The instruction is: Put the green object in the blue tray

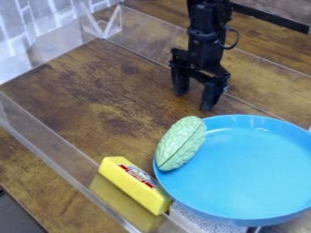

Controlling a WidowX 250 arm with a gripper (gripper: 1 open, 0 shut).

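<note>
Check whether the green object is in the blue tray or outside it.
In: the green object lies at the blue tray's left side, overlapping its rim, partly over the blue surface.

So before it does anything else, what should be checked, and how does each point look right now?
1. Pale green ridged oval object over the bright blue round tray: ok, it overlaps the left rim.
2. Object wholly inside the rim: not ok, part of it seems to extend past the edge.
3. Black gripper away from the object: ok, there is a gap between them.
4. Yellow rectangular block out of the tray: ok, it sits beside it.
5. Object stable, not about to roll out: cannot tell.
</note>
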